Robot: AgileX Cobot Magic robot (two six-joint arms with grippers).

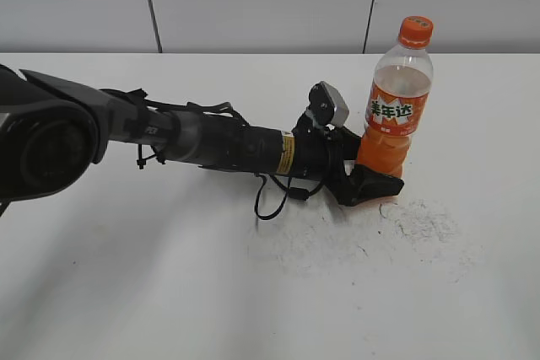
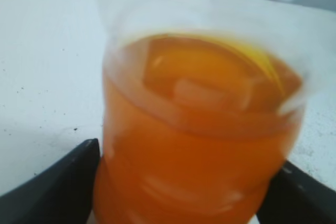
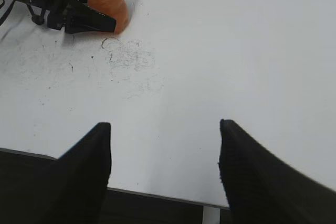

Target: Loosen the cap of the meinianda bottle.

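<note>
**Bottle flanked low, cap untouched**

From where I stood, the likeliest trouble was up top. The left tool (image 1: pixel 369 176) was only around the bottle's lowest part, so the orange cap (image 1: pixel 416 31) rode well above the fingers. I judged that any twisting force on the cap could lever the tall bottle over, or spin it between the fingers if the squeeze was light; the drink inside would add to the sway.

That left tool was fully open, a dark finger (image 2: pixel 58 182) on each side of the bottle's base, seemingly close to the plastic. The bottle stood upright on the white tabletop (image 1: pixel 253 292), between those fingers.

The right tool (image 3: pixel 165 145) hung well back from the bottle, its two fingers spread wide and holding nothing, only bare tabletop between them. It was nowhere near the cap, which had yet to be turned.
</note>
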